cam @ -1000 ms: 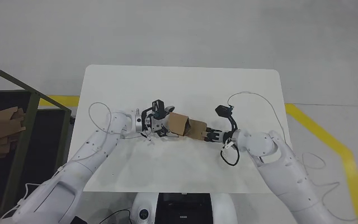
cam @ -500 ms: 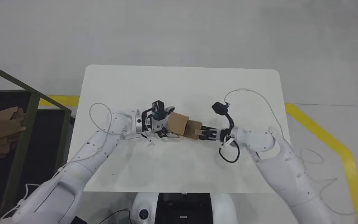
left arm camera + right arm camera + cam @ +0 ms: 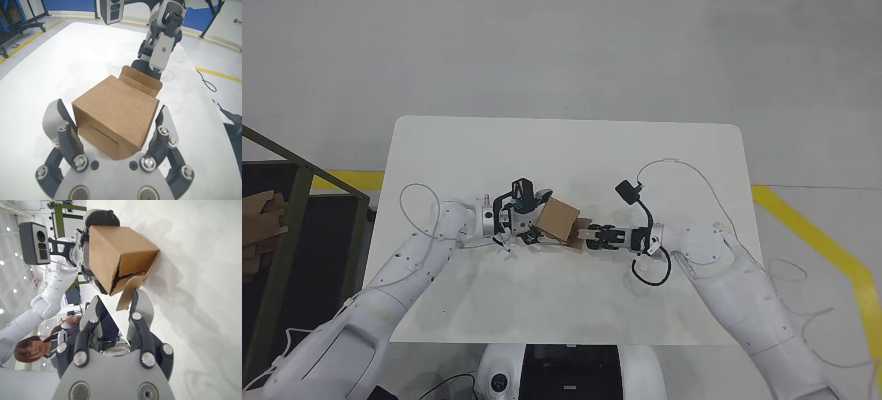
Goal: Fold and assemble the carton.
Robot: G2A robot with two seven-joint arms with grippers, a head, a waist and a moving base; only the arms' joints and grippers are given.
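Table (image 3: 672, 160): white top; near its middle, from left to right, sit the left gripper (image 3: 111, 107), carton (image 3: 115, 113) and right gripper (image 3: 115, 297)
Left gripper: open around the carton's left end, one finger by each side wall; that end is an open mouth facing the claw
Carton: brown cardboard tube, squared up and lying on its side, low at the table; whether it rests on the top cannot be told
Right end of carton: inner flaps (image 3: 121, 275) folded in, with a dark gap between them; tuck flap (image 3: 126, 294) sticks out, not yet folded over
Right gripper: fingers apart, pinching nothing; one finger lies against the tuck flap
Risk, flap: it may slip off the finger and spring back out, since it is only nudged, not held
Risk, tuck: the flap's edge may catch on the inner flaps and buckle instead of sliding in
Risk, carton: a push from the right bears on a tube whose left end is open; the walls could skew or crush, or the carton could slide through the left claw
Count: one table; one carton; two grippers; one tuck flap sticking out; inner flaps, two as far as the gap shows
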